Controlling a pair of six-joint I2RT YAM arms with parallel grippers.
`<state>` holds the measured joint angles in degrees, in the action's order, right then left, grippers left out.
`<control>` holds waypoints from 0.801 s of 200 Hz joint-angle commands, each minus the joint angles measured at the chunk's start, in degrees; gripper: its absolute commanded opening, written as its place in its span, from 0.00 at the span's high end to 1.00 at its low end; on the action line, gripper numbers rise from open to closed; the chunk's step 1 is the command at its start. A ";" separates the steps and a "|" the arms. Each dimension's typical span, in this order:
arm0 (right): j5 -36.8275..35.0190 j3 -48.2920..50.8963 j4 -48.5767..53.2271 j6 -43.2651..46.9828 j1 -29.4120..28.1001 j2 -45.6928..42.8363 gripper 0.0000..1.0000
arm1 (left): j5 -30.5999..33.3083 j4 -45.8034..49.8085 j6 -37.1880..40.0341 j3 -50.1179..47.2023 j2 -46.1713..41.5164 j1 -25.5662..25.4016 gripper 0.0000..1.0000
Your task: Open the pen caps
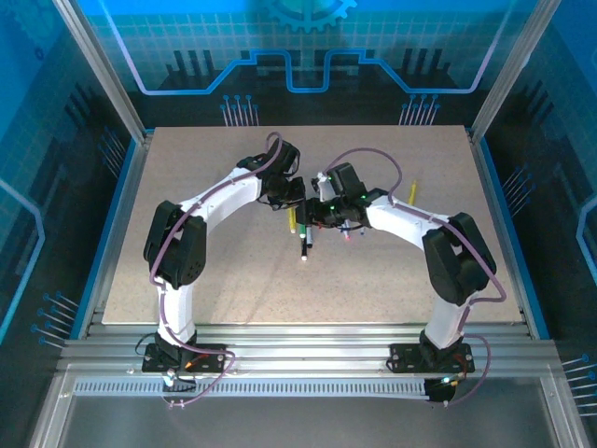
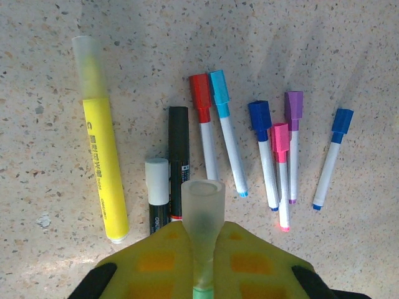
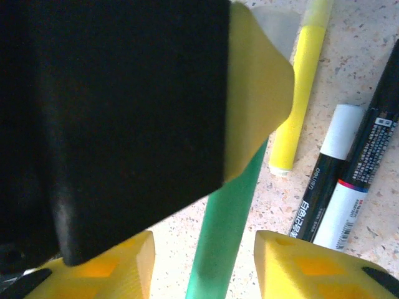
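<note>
Left gripper (image 2: 202,252) clamped narrow on frosted cap (image 2: 202,202) of green highlighter (image 3: 224,218), cap poking past its fingertips. Right gripper (image 3: 204,249) part-open astride the green barrel, gap on one side. Best approach: close squarely on barrel, pull straight along axis, no bending. Row of capped markers (image 2: 229,137) lay beyond left fingertips

place: robot lab cell | evidence: aluminium frame (image 1: 308,359), blue panel walls (image 1: 37,196), speckled table (image 1: 373,289)

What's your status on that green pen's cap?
Left gripper shut on frosted translucent plastic cap. Right gripper open astride green pen barrel. Capped pens lie on table beneath.
</note>
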<state>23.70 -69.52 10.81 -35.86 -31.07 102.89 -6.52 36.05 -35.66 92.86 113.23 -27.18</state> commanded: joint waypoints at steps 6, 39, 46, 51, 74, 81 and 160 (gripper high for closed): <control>1.62 -2.36 -0.42 -0.62 -1.15 1.82 0.54 | -1.10 -0.06 -0.39 1.28 -3.00 -0.34 1.00; 1.70 -2.82 -0.22 -0.79 -1.62 2.46 0.58 | -0.82 0.07 -0.33 1.51 -3.28 -0.33 1.00; 1.70 -2.74 -0.17 -0.79 -1.59 2.55 0.60 | -0.86 -0.01 -0.31 1.66 -3.28 -0.31 1.00; 1.55 -2.69 -0.09 -0.87 -1.59 2.50 0.61 | -0.92 0.02 -0.22 1.71 -3.21 -0.37 1.00; 0.91 -2.38 0.41 -0.79 -1.55 2.12 0.78 | -0.70 0.18 -0.16 1.82 -3.17 -0.31 1.00; 0.82 -2.29 0.51 -0.79 -1.60 1.98 0.85 | -0.68 0.23 -0.18 1.80 -3.02 -0.29 1.00; 1.17 -0.53 0.31 0.33 -1.74 -0.49 1.00 | 0.54 0.12 -0.74 1.01 -1.96 -0.32 0.68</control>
<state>23.11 -70.83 11.90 -36.95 -31.90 104.71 -5.87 36.58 -36.12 93.01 112.05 -27.18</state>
